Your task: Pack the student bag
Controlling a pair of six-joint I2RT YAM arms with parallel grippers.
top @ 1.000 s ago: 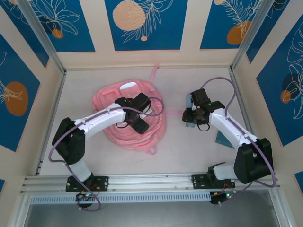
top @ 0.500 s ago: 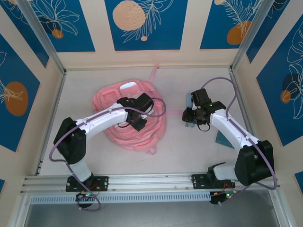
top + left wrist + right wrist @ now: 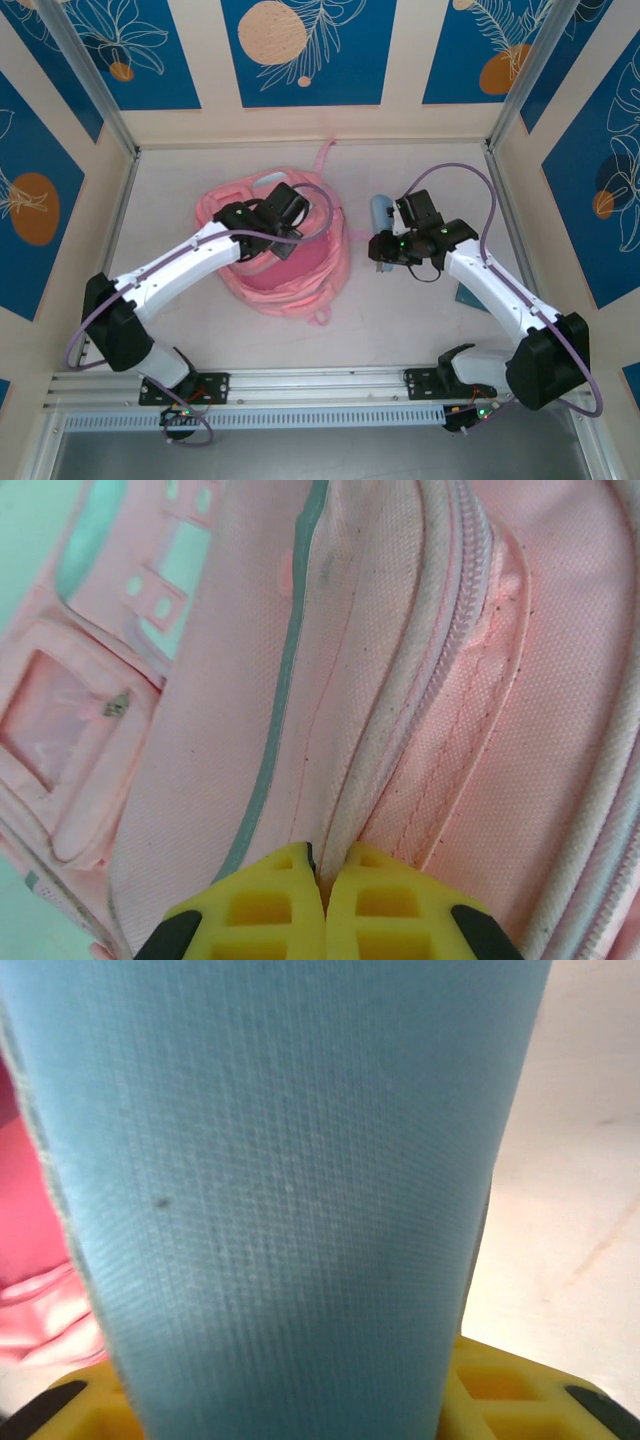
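The student bag (image 3: 295, 280) is a big pink backpack lying left of the table's middle. My left gripper (image 3: 268, 240) is over its top. In the left wrist view the yellow fingertips (image 3: 325, 865) are shut on the bag's pale zipper edge (image 3: 400, 710), with pink fabric (image 3: 220, 680) all around. My right gripper (image 3: 385, 250) hovers just right of the bag, shut on a light-blue pencil case (image 3: 380, 211). In the right wrist view the case (image 3: 290, 1180) stands up between the yellow fingers (image 3: 510, 1385), and a bit of the pink bag (image 3: 30, 1260) shows at the left.
A dark teal flat object (image 3: 468, 292) lies on the table under the right arm's forearm. A pink strap (image 3: 325, 156) trails from the bag toward the back wall. Walls enclose the table on three sides, and a metal rail (image 3: 320, 385) runs along the near edge.
My left gripper has shut on the bag's zipper edge. The right gripper has carried the pencil case left, closer to the bag.
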